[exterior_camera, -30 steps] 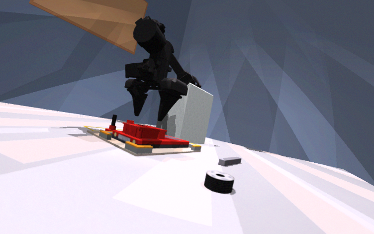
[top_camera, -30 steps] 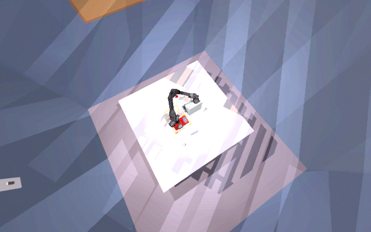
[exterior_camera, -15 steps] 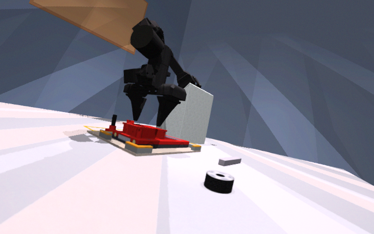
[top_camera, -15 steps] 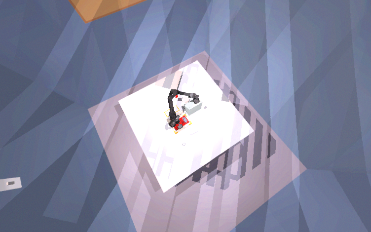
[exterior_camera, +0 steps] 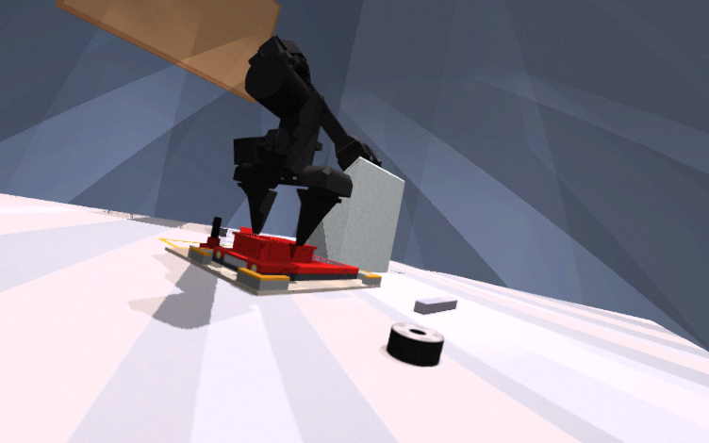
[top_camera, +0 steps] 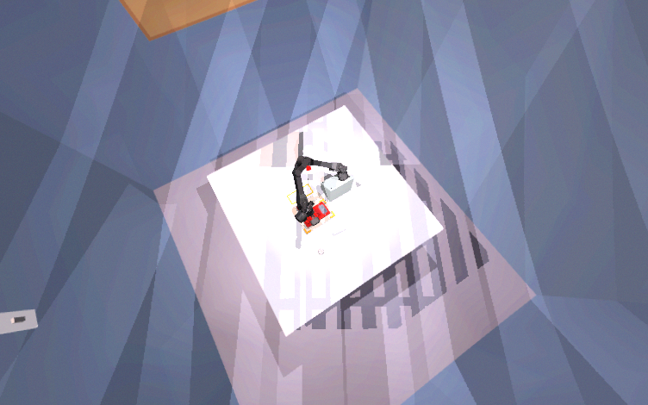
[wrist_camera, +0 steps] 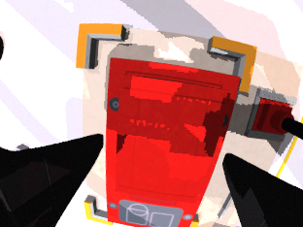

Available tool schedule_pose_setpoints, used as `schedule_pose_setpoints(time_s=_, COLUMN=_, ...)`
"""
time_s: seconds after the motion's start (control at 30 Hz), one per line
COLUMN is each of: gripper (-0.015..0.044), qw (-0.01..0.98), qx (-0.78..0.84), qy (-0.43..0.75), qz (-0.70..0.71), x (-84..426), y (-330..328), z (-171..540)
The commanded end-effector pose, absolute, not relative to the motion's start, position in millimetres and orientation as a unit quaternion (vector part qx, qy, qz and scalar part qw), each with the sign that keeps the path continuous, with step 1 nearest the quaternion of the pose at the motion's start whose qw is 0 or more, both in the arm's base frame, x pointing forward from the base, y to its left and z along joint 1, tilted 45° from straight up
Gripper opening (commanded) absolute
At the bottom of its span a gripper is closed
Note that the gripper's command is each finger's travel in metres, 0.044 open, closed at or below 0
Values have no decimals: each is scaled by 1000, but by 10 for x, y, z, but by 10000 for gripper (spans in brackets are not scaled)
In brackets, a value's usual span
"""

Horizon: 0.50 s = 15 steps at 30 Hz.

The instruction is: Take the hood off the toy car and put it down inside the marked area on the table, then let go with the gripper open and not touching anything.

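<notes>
Pincer (exterior_camera: 282, 237) held wide open, empty, straddling the hood (wrist_camera: 170, 137); grasp step pending; closing on hood sides needed next.

On my feeds I count one red toy car (exterior_camera: 272, 255) seated on one beige base plate (exterior_camera: 308, 287), and that plate carries four orange-and-grey corner brackets (wrist_camera: 97, 42), all four visible from the wrist camera. Beside it I count one tall pale grey block (exterior_camera: 366, 219), one small flat grey bar (exterior_camera: 435, 304), and one black ring-shaped wheel (exterior_camera: 415, 343). I also count one small red-and-black peg fixture (wrist_camera: 275, 119) and one black arm with two pointed fingers (exterior_camera: 259, 201).
</notes>
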State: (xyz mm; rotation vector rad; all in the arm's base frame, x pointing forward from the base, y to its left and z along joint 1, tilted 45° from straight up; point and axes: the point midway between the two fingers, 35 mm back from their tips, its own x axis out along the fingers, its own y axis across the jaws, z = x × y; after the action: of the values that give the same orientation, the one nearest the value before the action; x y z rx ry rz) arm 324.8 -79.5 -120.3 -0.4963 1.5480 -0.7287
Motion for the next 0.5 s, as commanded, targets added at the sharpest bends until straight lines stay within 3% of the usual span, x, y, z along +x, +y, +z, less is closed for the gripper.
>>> schedule_pose_setpoints(time_s=0.0, gripper=440, qw=628, qx=-219, qy=676, qz=-318, x=3241, y=-810, z=-1214)
schedule_pose_setpoints(time_s=0.47, gripper=440, qw=628, qx=-220, qy=676, qz=-318, x=3233, y=-859, z=-1263)
